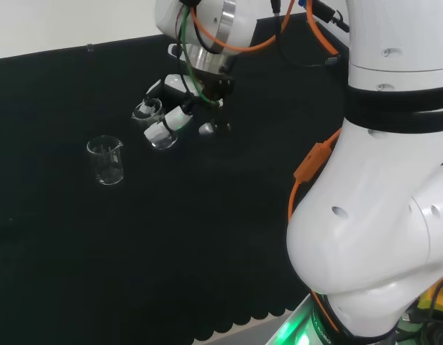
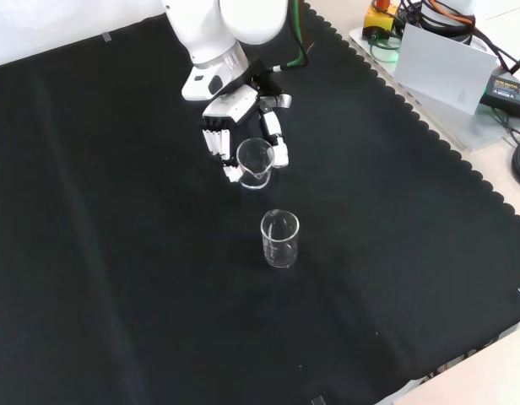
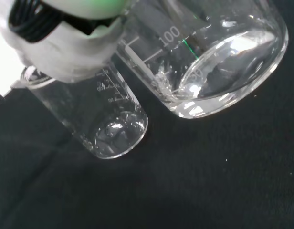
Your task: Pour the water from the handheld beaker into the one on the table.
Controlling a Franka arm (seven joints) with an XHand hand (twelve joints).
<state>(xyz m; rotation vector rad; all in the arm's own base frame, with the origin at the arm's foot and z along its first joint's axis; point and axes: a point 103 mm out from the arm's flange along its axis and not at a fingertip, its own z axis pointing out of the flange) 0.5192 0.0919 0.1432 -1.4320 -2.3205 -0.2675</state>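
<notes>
Stretching across the bench, a black cloth (image 2: pixel 116 253) carries the scene. Far in the front view, the hand (image 2: pixel 230 118) has its fingers curled around a clear handheld beaker (image 2: pixel 254 162), raised and about upright. Just nearer stands the table beaker (image 2: pixel 279 239), apart from it. Both look light, rigid, slippery and breakable; mid-wall seems the safest hold.

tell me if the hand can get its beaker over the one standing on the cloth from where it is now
Probably yes. The hand holds its beaker raised above the cloth, and the standing beaker sits close by with nothing between them. Its open mouth is uncovered, so the way looks free.
</notes>
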